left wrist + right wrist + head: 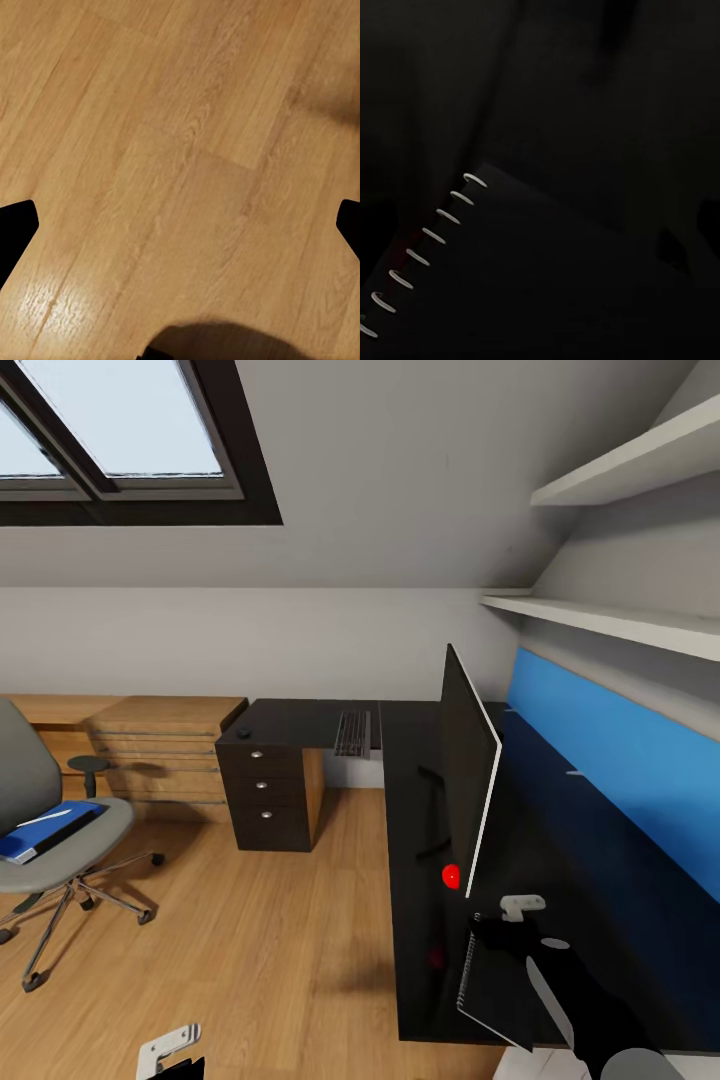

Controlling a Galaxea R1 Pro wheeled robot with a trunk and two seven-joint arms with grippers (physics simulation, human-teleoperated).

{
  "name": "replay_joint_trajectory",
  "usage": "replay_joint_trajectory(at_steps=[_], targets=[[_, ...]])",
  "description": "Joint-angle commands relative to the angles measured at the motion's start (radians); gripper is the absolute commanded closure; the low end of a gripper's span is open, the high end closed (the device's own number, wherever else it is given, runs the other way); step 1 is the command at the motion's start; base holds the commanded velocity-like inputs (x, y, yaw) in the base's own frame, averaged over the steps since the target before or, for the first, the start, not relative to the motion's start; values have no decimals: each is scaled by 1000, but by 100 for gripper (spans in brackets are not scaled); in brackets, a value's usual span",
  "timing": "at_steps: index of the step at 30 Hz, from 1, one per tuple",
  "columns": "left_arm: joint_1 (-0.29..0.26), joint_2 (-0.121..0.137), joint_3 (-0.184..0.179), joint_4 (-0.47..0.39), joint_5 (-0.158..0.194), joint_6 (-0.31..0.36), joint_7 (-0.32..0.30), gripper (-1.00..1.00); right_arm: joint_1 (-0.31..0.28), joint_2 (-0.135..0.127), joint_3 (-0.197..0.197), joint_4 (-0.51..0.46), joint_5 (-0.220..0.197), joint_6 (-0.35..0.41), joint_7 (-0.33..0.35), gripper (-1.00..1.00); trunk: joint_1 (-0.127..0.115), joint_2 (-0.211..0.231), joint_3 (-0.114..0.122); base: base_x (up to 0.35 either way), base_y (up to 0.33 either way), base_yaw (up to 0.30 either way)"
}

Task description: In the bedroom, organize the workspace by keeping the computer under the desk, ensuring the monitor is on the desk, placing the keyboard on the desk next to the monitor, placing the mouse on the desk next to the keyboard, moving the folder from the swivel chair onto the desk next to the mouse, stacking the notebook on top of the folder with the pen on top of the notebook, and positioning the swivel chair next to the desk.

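The black-topped desk (410, 830) carries the monitor (468, 780), seen edge-on, with the keyboard (352, 733) and the small black mouse (243, 733) on its far wing. At the desk's near edge lies a black spiral notebook (492, 988) (532, 277). My right gripper (512, 928) hovers just over it, fingers apart. At the left stands the swivel chair (95, 830), its seat holding the blue folder (30, 842) with the white pen (47, 817) on top. My left gripper (170, 1050) hangs open over bare floor (180, 150). The computer is out of view.
A light wooden drawer unit (160, 750) stands against the back wall beside the desk's black drawers (262, 785). White shelves (620, 625) run above the blue back panel (610, 750). Wooden floor (250, 930) lies open between chair and desk.
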Motion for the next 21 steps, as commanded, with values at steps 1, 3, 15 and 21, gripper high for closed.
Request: replay_joint_trajectory(at_steps=[1,3,15,21], targets=[[0,0,-1,-2,11,5,6,-100,0,-1,4,-2,-10,5,-2,-100,0,-1,-1,0,0,0],[0,0,-1,-2,11,5,6,-100,0,-1,4,-1,-9,5,-1,-100,0,-1,-1,0,0,0],[0,0,0,-2,11,5,6,-100,0,-1,5,-2,-9,6,-1,-100,0,-1,-1,0,0,0],[0,0,0,-2,11,5,6,-100,0,-1,5,-1,-9,6,-1,-100,15,-29,-14,0,0,0]])
